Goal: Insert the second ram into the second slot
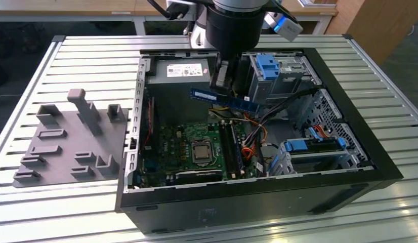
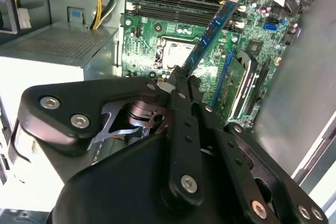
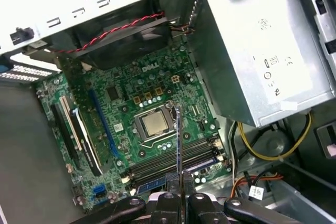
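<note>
Here the jaws are clamped on the second ram [image 1: 226, 99], which hangs on edge above the motherboard [image 1: 185, 144], clear of the memory slots [image 1: 229, 146]. To seat it well, I judge, the stick must run parallel to its slot and sit square over it. The power supply [image 1: 178, 83] carries a white label [image 1: 182, 70]; its print I leave unread.

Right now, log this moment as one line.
gripper: shut on ram | ram: held in air over motherboard | slots: ram not inserted
</note>
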You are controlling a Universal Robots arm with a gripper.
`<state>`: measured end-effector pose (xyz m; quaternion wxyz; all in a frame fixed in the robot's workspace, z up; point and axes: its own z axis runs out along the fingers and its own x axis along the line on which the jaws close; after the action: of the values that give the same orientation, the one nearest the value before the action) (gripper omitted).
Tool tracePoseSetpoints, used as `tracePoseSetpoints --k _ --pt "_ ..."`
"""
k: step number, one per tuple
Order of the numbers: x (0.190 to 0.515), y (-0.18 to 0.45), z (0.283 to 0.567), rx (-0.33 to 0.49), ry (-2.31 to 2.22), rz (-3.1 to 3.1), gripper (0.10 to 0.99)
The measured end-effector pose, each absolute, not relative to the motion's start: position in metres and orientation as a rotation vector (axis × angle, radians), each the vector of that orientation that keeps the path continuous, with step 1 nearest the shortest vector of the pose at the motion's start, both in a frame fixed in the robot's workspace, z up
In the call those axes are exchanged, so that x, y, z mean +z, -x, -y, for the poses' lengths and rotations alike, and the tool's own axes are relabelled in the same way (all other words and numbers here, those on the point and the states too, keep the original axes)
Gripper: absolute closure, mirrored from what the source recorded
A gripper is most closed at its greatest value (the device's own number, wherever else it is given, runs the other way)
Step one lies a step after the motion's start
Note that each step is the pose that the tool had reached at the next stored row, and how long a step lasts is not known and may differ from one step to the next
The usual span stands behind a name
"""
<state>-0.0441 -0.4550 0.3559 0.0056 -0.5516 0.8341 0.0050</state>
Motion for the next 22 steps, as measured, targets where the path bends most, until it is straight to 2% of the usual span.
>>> tracePoseSetpoints --k 22 --pt "0.3557 0.0441 0.4550 0.014 1.445 -2.776 0.949"
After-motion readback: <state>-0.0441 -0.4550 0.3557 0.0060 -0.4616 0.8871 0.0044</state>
